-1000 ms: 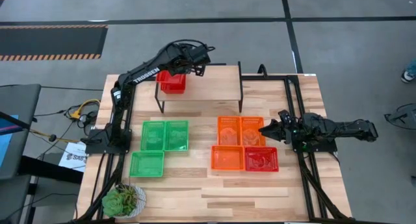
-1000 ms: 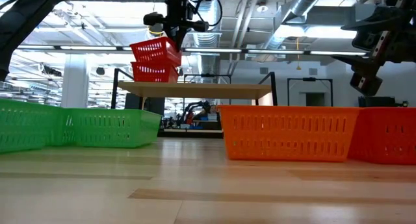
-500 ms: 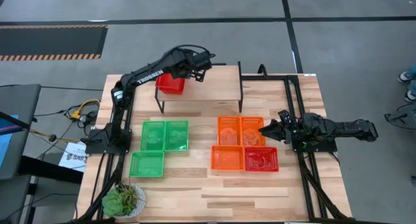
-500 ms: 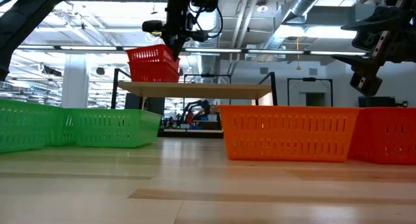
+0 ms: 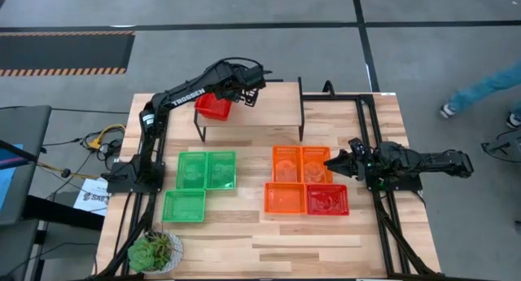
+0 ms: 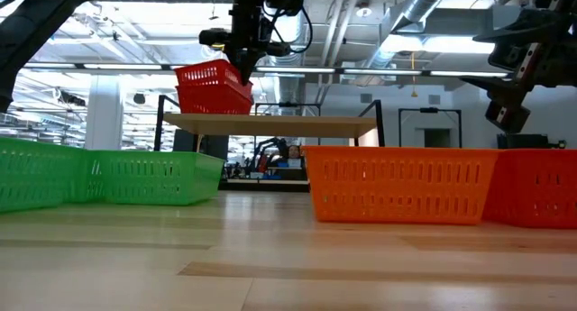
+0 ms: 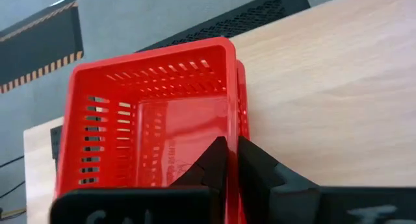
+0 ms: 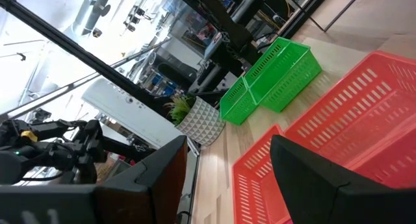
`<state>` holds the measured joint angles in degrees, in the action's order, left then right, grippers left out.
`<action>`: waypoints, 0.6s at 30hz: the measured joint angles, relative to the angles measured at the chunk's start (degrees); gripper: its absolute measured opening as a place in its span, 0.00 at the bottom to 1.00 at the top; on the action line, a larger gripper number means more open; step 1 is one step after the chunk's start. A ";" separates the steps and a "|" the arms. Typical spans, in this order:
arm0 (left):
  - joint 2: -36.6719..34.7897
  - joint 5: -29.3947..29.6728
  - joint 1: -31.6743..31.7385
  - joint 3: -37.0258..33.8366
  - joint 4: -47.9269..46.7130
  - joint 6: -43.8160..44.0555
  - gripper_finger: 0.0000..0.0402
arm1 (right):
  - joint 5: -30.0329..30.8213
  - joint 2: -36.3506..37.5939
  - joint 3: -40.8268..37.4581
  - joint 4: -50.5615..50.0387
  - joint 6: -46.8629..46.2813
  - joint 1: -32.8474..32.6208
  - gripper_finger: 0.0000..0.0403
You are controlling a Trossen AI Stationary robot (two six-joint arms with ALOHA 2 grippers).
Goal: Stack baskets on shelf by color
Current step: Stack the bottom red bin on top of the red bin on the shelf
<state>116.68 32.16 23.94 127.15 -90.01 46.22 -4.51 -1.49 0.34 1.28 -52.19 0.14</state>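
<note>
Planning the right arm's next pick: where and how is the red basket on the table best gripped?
Grip the red basket by its thin upright wall on the right gripper's side, from above. It sits open side up, with an orange basket against its opposite side.

Nine baskets in all. Three green baskets on the table's left side. Three orange baskets on its right side. Three red: a lone red basket near right, touching the orange group, plus two nested red baskets on the shelf. One shelf. Two robot arms. One potted plant, near left.
</note>
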 joint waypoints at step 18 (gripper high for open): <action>0.00 -2.67 -0.48 5.85 1.69 -0.52 0.47 | 0.02 0.01 0.00 0.00 -0.28 0.00 0.61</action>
<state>116.68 29.49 23.47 133.00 -88.32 45.71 -4.49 -1.48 0.34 1.28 -52.47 0.14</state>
